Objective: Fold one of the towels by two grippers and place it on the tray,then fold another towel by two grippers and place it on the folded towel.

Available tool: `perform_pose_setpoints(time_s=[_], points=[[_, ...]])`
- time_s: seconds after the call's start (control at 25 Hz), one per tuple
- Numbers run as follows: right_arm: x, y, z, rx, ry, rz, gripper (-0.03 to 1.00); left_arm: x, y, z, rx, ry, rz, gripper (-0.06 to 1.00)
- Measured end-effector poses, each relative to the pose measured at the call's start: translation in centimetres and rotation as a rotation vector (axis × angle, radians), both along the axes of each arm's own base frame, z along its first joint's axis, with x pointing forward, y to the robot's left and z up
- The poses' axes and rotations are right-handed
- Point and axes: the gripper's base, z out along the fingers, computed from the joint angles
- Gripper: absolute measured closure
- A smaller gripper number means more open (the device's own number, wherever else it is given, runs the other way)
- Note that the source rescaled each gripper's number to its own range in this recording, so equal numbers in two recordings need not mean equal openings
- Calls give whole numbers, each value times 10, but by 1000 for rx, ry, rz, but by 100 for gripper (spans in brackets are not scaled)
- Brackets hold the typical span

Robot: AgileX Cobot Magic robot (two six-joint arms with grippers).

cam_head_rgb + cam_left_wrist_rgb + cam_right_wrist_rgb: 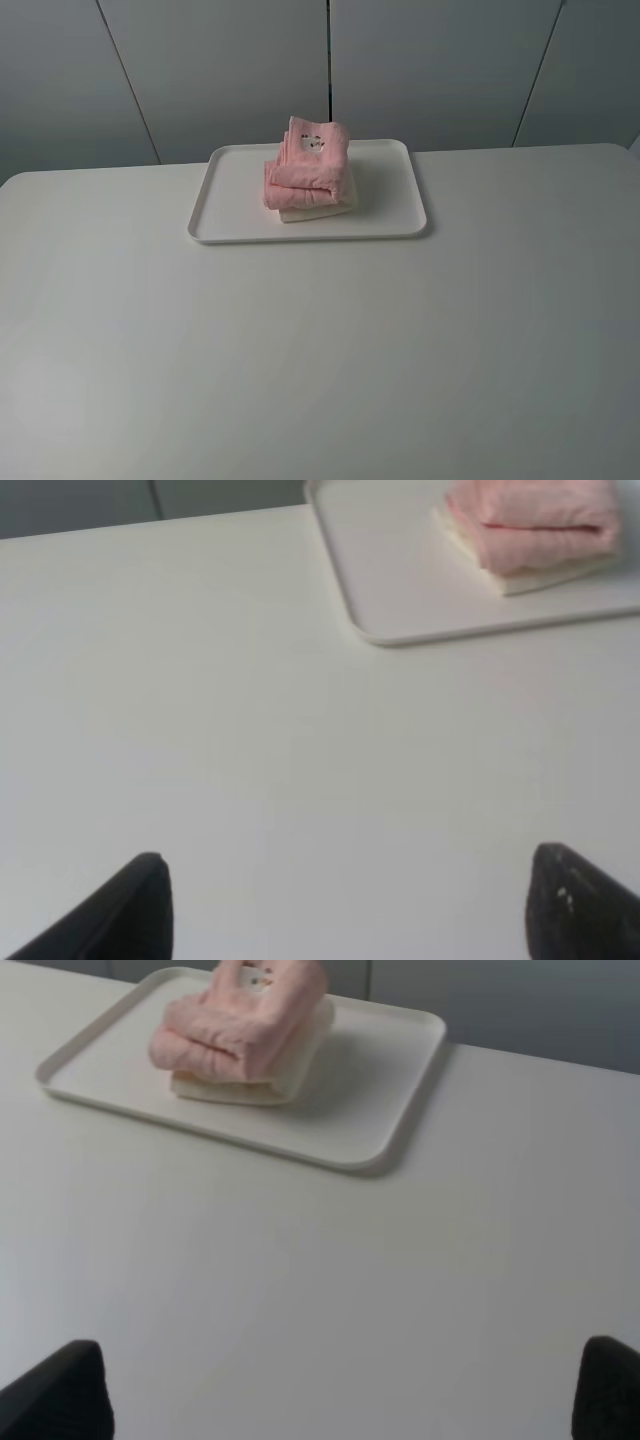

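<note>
A folded pink towel (308, 165) lies on top of a folded cream towel (316, 210), both on the white tray (235, 210) at the back middle of the table. The stack also shows in the left wrist view, pink towel (540, 525) over cream towel (520, 578) on the tray (400, 590), and in the right wrist view, pink towel (240, 1020) over cream towel (240, 1090) on the tray (340, 1120). My left gripper (350, 905) is open and empty over bare table, well short of the tray. My right gripper (340, 1390) is open and empty likewise. Neither arm shows in the high view.
The white table (320, 340) runs wide around the tray. A grey panelled wall (220, 70) stands behind the table's far edge.
</note>
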Motion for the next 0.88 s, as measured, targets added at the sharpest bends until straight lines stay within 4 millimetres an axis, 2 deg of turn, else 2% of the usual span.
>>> perform_pose_setpoints(time_s=[0.24,0.68,0.88], points=[[2,0,0,1,3,-182,-3,1,-1,0,-2,0,141,3],[2,0,0,0,1,-194,-3,1,-1,0,-1,0,143,3],[2,0,0,4,2,-185,-3,1,0,0,4,0,146,-5]])
